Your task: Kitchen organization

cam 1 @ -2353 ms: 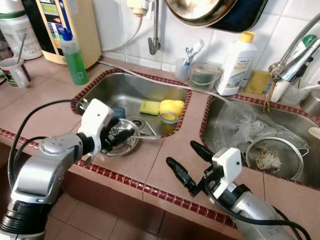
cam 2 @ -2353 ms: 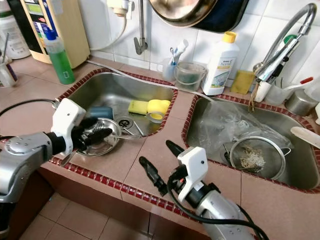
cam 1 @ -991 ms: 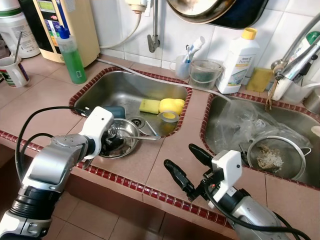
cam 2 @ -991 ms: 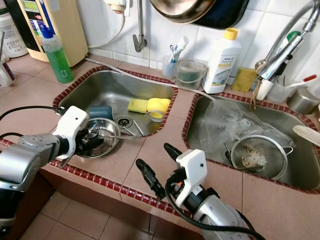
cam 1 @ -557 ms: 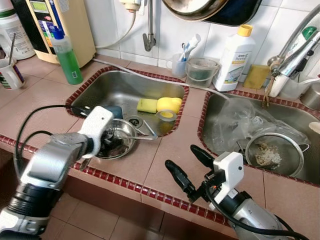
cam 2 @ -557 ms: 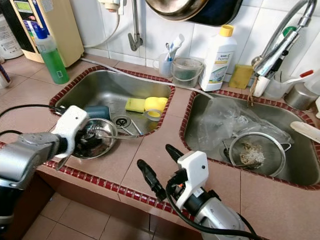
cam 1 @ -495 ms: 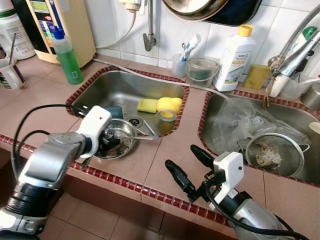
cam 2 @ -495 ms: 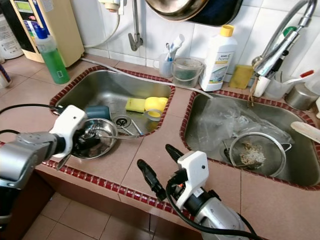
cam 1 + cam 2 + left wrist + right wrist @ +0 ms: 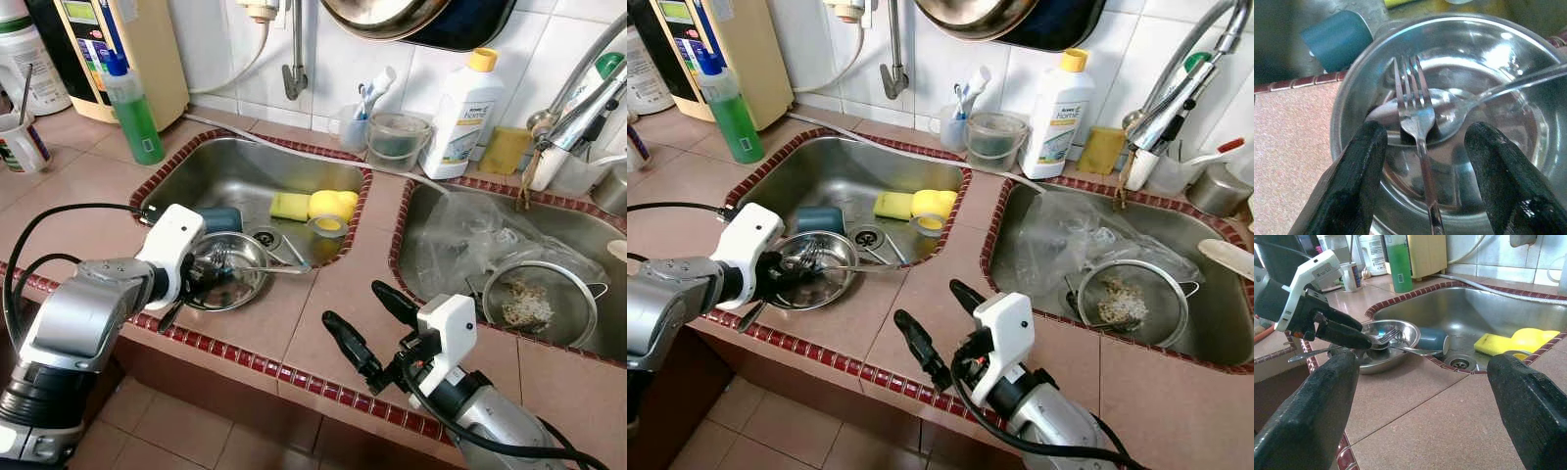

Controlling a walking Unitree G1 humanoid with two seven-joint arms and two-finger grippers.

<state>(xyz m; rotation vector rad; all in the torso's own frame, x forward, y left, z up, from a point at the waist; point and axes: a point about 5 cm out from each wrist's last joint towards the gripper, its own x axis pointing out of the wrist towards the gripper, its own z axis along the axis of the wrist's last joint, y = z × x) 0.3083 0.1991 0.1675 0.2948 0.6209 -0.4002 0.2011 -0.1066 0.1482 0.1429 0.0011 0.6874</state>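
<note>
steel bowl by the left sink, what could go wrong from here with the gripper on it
The steel bowl seems to sit at the sink edge, so a push from the left gripper could tip or slide it in. The fork lies loose across the spoon between the open fingers; closing may catch both or flick one out. The fork's handle pokes over the near rim, so it could drop toward the floor.

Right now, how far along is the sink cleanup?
Early. Nothing looks put away. The left claw is open around the fork in the steel bowl, not gripping. The sponges, blue cup and strainer remain in the sinks. The right claw hovers open.
</note>
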